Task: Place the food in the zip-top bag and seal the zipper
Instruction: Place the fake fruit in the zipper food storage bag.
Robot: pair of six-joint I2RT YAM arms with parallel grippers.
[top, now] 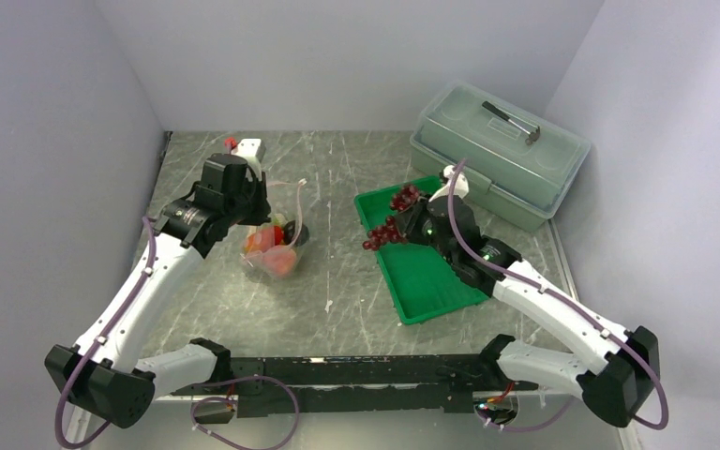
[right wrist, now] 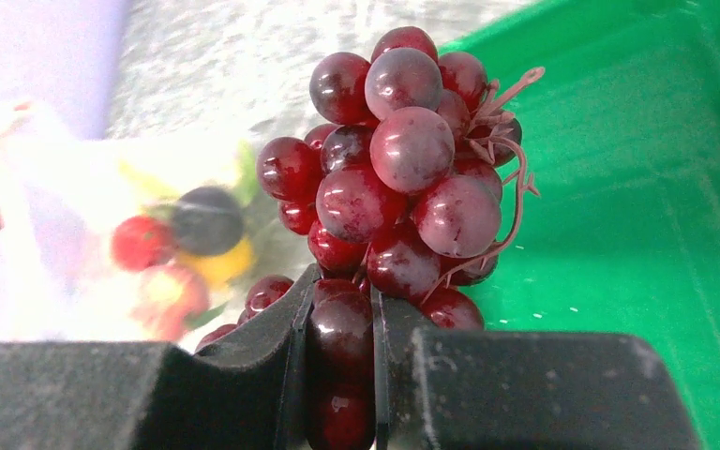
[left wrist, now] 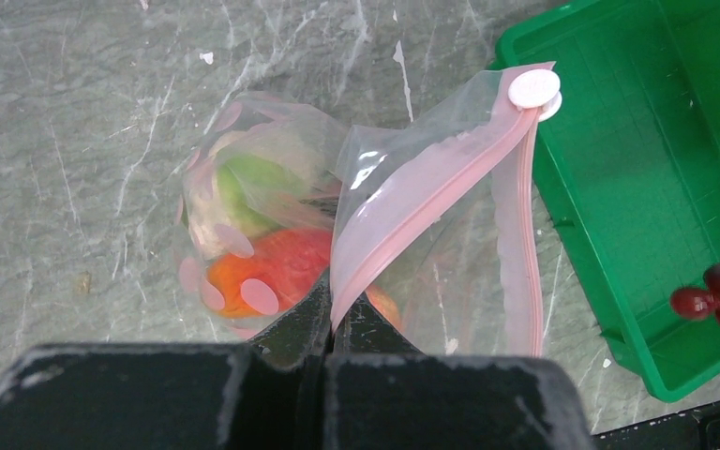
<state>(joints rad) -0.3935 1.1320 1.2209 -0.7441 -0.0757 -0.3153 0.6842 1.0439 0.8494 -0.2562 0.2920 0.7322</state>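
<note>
The zip-top bag (top: 277,251) lies on the marble table left of centre, its mouth lifted. My left gripper (left wrist: 337,314) is shut on the bag's mouth edge, pinching the pink zipper (left wrist: 431,187); a white slider (left wrist: 534,89) sits at its far end. Inside the bag show a red-orange fruit (left wrist: 281,267) and a white-and-green vegetable (left wrist: 253,183). My right gripper (right wrist: 342,319) is shut on the dark grape bunch (right wrist: 403,178), one grape squeezed between its fingers. The bunch (top: 389,220) hangs over the left rim of the tray, right of the bag.
A green plastic tray (top: 431,281) lies right of centre under my right gripper. A pale green lidded box (top: 502,150) stands at the back right. White walls close in the left, back and right sides.
</note>
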